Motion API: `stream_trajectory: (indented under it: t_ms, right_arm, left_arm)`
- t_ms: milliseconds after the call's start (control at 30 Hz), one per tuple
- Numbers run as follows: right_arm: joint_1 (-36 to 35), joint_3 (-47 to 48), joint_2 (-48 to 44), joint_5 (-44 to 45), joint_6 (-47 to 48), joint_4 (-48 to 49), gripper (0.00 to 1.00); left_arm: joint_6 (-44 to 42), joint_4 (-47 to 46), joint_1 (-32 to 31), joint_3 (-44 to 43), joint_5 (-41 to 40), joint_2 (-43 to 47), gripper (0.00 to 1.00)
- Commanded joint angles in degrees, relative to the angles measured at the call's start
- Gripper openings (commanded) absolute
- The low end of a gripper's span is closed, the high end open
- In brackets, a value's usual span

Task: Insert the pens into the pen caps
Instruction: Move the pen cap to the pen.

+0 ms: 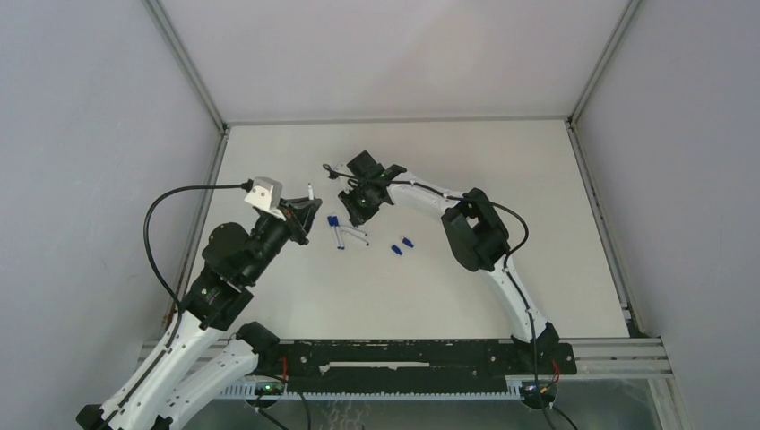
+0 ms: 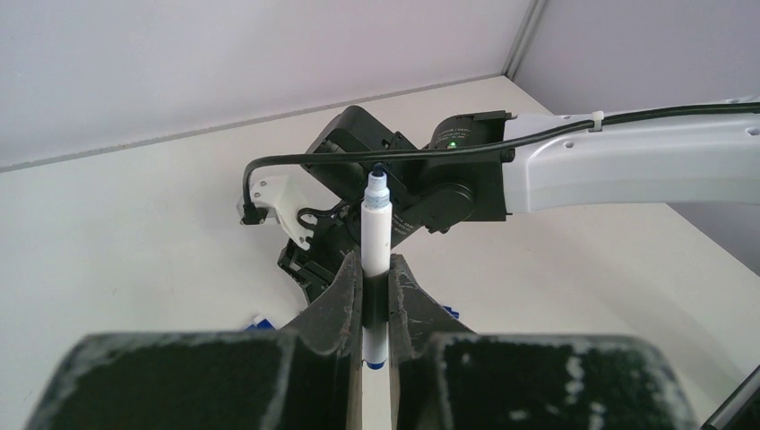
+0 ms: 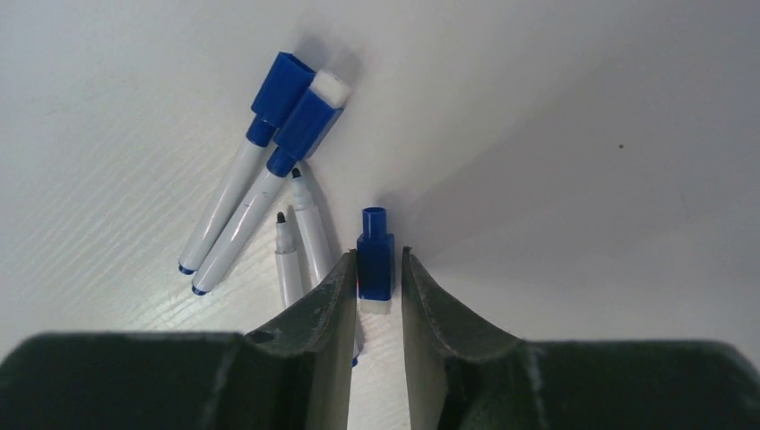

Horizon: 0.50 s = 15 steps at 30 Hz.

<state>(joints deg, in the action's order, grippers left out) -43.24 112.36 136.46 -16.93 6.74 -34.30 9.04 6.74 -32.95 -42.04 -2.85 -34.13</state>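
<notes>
L tool (image 2: 376, 273): shut tight on pen (image 2: 376, 219); pen stands upright betw fingers, tip up.
R tool (image 3: 377, 254): part open, astride cap (image 3: 375, 237) lying nr middle of table (image 1: 538, 224); slim gap at one finger.
Cap: dk blue, squarish body, round neck pointing away from tool, white end twd it.
Pen: white barrel, blue collar, dark tip.
Beside R tool: 2 bare pens (image 3: 314, 235), then 2 capped pens (image 3: 254, 204).

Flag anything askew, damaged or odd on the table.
Nothing stands out. The left fingers hold an uncapped pen straight; the right fingers straddle a loose cap lying beside two capped pens and two bare pens. No damage, no spill.
</notes>
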Motion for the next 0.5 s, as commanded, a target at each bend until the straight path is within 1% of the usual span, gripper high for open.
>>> stream_trajectory:
  t_ms: [0,267,467]
  right_arm:
    - [0.06,1.01,-1.33,3.73,-0.6,1.35,0.3]
    - [1.52,-1.66,-3.89,6.64,-1.39,2.22,0.25]
    - [2.28,-3.76,-5.53,7.26,1.33,1.0,0.24]
  left_arm:
    - [0.03,-2.18,0.56,0.74,0.48,-0.1,0.0]
    - [0.1,-2.27,0.61,0.67,0.65,-0.35,0.0]
    - [0.19,-2.35,0.75,0.71,0.79,-0.46,0.0]
